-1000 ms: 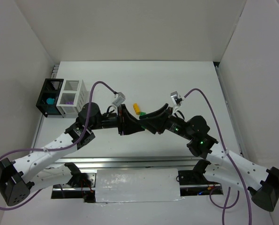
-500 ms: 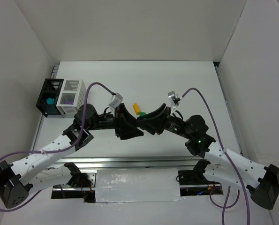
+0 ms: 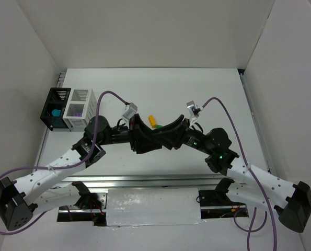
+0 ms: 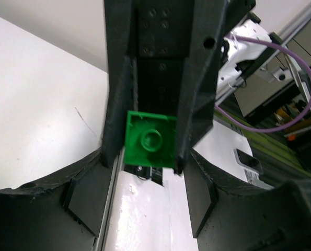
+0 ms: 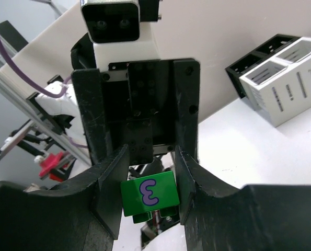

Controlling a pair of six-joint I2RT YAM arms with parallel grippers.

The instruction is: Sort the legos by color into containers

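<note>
Clamping the green brick (image 5: pixel 148 194) tight between the fingers of the right gripper (image 5: pixel 149 170) above the middle of the table (image 3: pixel 207 94), well apart from the black bin (image 3: pixel 55 107) and white bin (image 3: pixel 79 106) at the far left edge, and facing, tip to tip, the left gripper (image 4: pixel 147 175) spread open clear of the brick.

I spread the left gripper (image 3: pixel 146 138) apart from closed, pulled it back a touch then in again, and nudged the right gripper (image 3: pixel 163 137) with its green lego (image 5: pixel 148 194) slightly left, between the left fingers.
</note>
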